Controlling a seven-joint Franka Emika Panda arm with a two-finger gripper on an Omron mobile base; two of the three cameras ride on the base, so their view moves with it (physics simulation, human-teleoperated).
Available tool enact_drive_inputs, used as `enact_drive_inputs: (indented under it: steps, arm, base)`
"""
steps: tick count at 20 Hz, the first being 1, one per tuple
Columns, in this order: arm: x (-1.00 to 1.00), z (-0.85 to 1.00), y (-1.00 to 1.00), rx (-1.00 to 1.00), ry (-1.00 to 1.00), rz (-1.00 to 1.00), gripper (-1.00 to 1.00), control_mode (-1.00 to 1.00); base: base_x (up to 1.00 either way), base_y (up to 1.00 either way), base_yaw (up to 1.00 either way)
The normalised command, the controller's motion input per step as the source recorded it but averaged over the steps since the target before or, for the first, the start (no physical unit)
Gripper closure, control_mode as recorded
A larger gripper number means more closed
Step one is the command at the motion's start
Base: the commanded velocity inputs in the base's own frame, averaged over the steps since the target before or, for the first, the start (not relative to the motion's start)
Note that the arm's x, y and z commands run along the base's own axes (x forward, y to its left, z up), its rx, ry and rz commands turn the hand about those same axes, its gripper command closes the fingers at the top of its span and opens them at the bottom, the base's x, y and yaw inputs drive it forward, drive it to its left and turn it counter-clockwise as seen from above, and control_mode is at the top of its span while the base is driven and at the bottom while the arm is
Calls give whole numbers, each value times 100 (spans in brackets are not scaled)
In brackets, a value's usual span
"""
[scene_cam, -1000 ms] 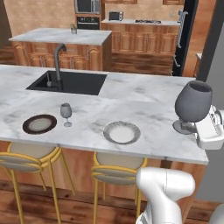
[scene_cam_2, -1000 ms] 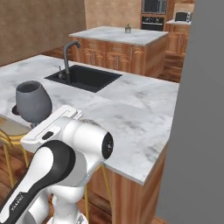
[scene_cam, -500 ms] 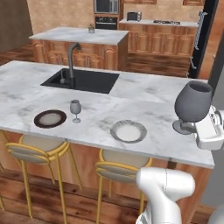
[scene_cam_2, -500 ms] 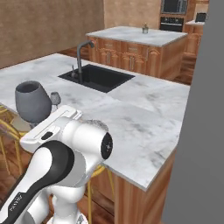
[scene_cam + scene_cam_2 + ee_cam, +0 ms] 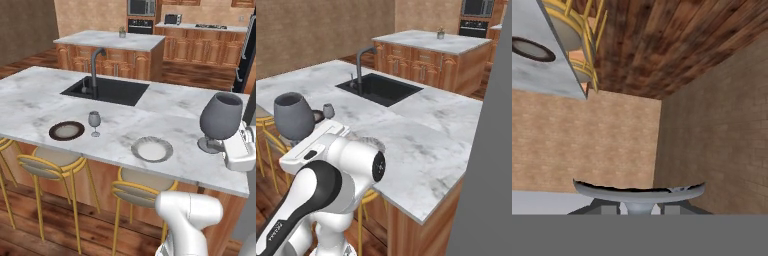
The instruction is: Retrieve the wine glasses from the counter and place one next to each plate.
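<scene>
Smoky-grey stemmed wine glass [image 5: 220, 120] pinched upright between narrowed fingers [image 5: 607, 208], carried toward the grey-white rimmed plate [image 5: 152, 149] lacking one

**Kitchen surroundings around the marble island**

A black sink [image 5: 106, 90] is sunk into the long marble island bench [image 5: 175, 112], with a dark curved faucet [image 5: 95, 64] at its far left edge. Yellow-framed stools [image 5: 54, 161] stand tucked under the near side on a wooden floor [image 5: 60, 227]. Farther back, a second island [image 5: 107, 41] carries a small potted plant [image 5: 122, 32]. A wall oven [image 5: 140, 9] sits beyond it.
</scene>
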Motion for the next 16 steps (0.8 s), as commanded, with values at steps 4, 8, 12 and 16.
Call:
enact_drive_inputs:
  steps: [4, 8, 12, 16]
  arm:
    - [0, 0, 0, 0, 0, 0, 100, 100]
    - [0, 0, 0, 0, 0, 0, 100, 100]
    - [17, -4, -17, 0, 0, 0, 100, -100]
    - [46, -26, -48, 0, 2, 0, 100, -100]
  base:
    - [32, -17, 0]
    - [32, -18, 0]
    - [19, -11, 0]
    - [0, 0, 0]
